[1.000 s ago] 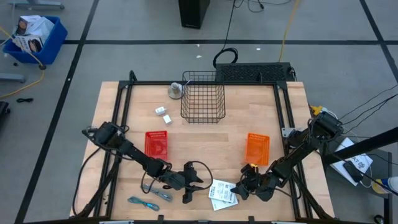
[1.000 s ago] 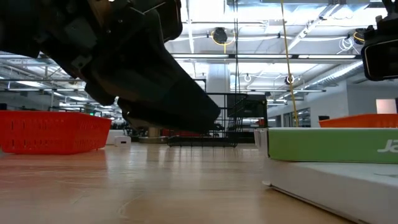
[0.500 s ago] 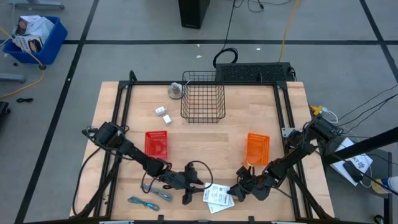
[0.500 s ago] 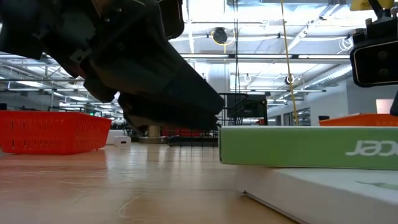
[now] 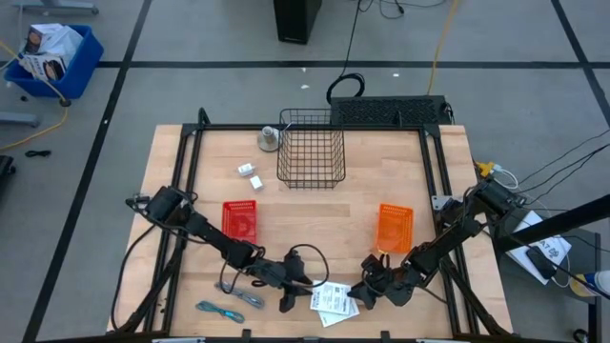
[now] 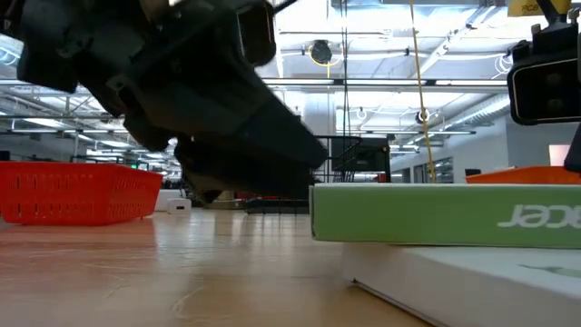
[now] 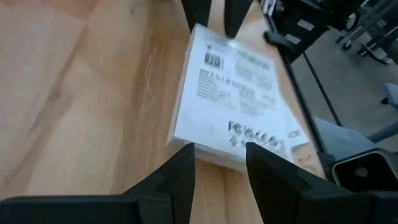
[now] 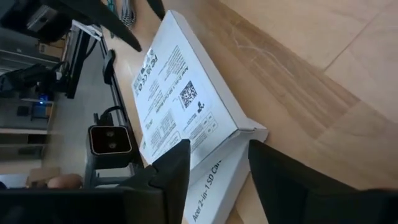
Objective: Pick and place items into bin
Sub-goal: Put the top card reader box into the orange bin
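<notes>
Industrial lab, taped concrete floor (image 5: 191, 86); exposed ceiling ducts (image 6: 381, 45)

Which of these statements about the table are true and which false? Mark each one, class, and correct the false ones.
1. The wire basket stands at the table's far edge. True.
2. The white packets lie inside the red bin. False: they lie on the wood near the front edge, between the two grippers.
3. The left gripper and right gripper flank the packets. True.
4. The teal-blue cord is in the orange bin. False: it lies on the table near the front left corner.
5. Two white blocks sit left of the wire basket. True.
</notes>
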`<state>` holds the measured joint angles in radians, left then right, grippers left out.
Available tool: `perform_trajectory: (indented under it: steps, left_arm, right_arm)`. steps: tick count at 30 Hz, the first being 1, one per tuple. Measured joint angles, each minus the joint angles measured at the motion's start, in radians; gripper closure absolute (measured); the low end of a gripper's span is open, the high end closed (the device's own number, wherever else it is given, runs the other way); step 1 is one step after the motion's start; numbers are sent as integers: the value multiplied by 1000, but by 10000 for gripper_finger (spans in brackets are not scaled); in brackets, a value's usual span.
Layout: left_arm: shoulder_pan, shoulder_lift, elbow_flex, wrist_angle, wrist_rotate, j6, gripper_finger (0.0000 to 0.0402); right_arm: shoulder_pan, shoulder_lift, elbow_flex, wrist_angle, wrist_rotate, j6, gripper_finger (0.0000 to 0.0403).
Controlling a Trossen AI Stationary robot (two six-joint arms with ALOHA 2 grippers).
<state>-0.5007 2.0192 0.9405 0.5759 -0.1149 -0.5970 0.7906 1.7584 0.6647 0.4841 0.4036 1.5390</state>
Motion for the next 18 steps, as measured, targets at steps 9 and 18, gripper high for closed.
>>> perform_trajectory:
  steps: [9,18]
  left_arm:
    - [19,84,4,100,1,-66,254]
    - [14,80,31,98,27,-44,254]
  right_arm:
    - [-6,0,0,-15,-35,-7,213]
    - [-20,2,-4,40,-59,-60,197]
